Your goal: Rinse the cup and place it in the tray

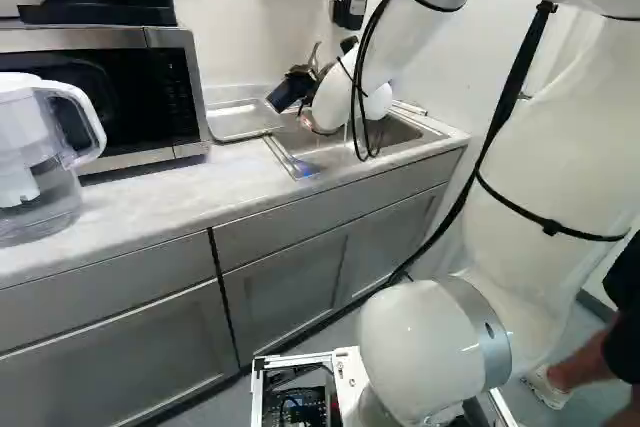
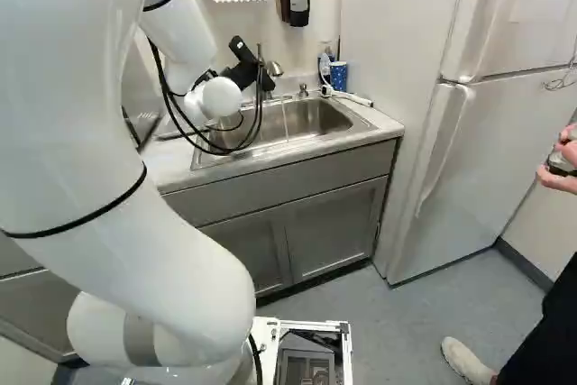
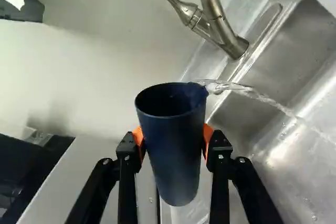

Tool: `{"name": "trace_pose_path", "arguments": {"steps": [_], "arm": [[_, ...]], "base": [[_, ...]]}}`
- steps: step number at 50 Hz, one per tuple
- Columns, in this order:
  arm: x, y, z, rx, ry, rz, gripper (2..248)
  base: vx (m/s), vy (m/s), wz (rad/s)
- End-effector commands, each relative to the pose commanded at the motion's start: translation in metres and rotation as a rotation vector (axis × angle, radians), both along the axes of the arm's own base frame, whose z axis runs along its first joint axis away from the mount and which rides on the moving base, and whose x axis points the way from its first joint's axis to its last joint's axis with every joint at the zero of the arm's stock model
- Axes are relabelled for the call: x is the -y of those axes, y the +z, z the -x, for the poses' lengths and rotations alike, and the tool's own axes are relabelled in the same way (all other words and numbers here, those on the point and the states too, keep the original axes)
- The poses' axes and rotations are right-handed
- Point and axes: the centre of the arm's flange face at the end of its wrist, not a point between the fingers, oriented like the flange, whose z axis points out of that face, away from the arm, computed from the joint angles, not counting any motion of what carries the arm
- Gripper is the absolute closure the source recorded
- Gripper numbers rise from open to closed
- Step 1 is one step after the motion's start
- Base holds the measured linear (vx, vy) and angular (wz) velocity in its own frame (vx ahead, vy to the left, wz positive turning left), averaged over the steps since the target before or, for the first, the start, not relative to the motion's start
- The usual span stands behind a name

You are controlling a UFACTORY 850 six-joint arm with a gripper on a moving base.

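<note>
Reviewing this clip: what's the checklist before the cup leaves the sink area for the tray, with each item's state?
1. Grip on the cup: ok. The pincer is shut on the dark blue cup, one orange pad on each side.
2. Cup clear of water: not ok. A stream runs at its rim.
3. Inside rinsed: cannot tell. The interior is dark.
4. Tray located: ok. The metal tray lies on the counter beside the sink.

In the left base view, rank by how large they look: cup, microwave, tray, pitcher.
1-2. Microwave and pitcher: unsure, since the pitcher is nearer and hides part of the microwave
3. Tray
4. Cup
</note>
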Motion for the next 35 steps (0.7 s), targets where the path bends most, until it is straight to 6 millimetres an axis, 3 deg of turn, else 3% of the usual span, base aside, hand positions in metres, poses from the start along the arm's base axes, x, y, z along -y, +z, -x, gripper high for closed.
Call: {"name": "trace_pose_path", "arguments": {"steps": [35], "arm": [[0.0,0.0,0.0,-0.148,-0.059,-0.332,126]], "base": [[0.0,0.0,0.0]]}}
